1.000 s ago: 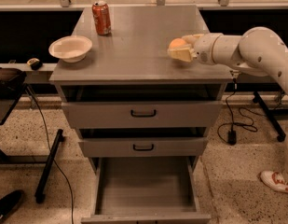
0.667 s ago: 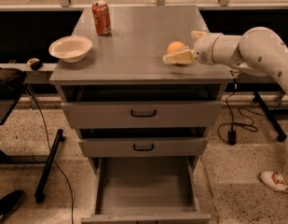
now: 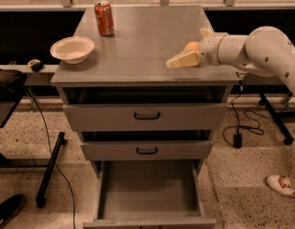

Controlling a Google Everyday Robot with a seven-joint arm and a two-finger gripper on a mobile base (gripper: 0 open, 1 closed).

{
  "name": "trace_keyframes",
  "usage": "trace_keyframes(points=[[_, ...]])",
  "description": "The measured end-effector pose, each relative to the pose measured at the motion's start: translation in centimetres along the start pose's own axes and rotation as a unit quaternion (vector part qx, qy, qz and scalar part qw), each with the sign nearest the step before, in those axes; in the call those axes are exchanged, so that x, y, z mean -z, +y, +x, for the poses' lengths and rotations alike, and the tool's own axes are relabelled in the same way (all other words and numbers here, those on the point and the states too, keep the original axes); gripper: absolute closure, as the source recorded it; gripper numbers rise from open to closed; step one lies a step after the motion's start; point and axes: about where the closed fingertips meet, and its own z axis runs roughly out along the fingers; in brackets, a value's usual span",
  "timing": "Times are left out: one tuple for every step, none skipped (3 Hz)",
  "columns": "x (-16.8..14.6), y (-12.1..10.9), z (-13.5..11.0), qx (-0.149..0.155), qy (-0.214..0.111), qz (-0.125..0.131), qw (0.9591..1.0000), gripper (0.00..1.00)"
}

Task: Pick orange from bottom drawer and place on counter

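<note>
The orange (image 3: 193, 46) rests on the counter (image 3: 147, 37) near its right edge. My gripper (image 3: 186, 48) reaches in from the right, low over the counter. Its fingers are spread open on either side of the orange: the near finger (image 3: 183, 60) lies in front of the orange and the far finger (image 3: 205, 32) behind it. The arm partly hides the orange. The bottom drawer (image 3: 149, 192) is pulled out at the cabinet's foot and its grey floor is bare.
A red soda can (image 3: 104, 17) stands at the counter's back left. A white bowl (image 3: 72, 49) sits at its left edge. The two upper drawers (image 3: 147, 116) are shut. Cables and a stand leg lie on the floor to either side.
The gripper's fingers have spread a little wider around the orange, which sits on the counter between them. The arm has barely shifted.
</note>
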Motion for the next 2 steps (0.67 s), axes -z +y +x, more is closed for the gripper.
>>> trace_keyframes(points=[[4.3, -1.5, -0.9, 0.076, 0.014, 0.024, 0.9967, 0.0], [9.8, -3.5, -1.3, 0.143, 0.022, 0.061, 0.9877, 0.0]])
